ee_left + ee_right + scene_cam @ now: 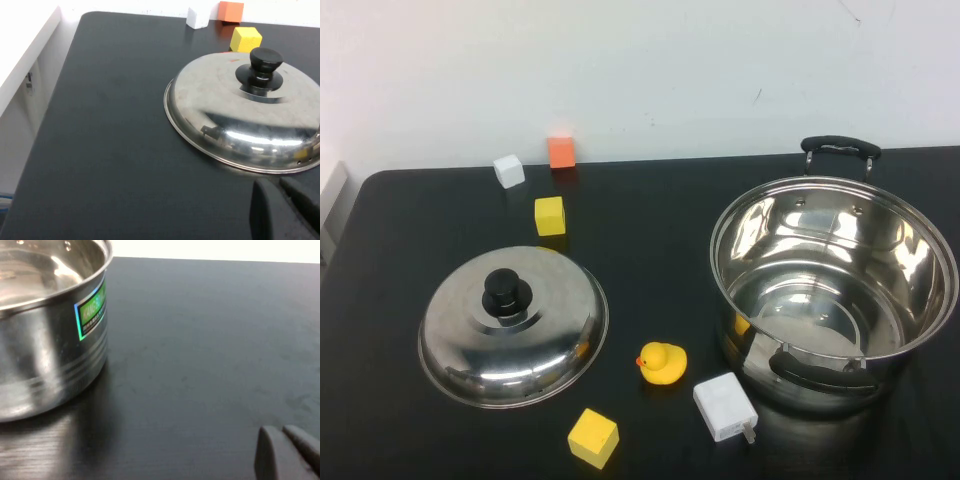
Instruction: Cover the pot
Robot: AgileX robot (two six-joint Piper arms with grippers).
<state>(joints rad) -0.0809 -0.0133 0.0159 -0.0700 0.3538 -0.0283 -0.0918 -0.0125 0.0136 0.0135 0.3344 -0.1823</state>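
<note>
Right wrist view: pot [50, 335] apart from right end effector [287, 452], left end effector [285, 210] beside lid [245, 110].

Lid [513, 326] left of pot [833, 285].

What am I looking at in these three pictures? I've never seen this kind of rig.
A two-armed robot is meant to cover a pot. The high view looks down from above on a black table: the open pot, its lid, a rubber duck, a white charger and coloured blocks. The other two pictures come from cameras on the wrists. The left gripper sits near the lid; the right gripper sits beside the pot. Both look shut and hold nothing.
</note>
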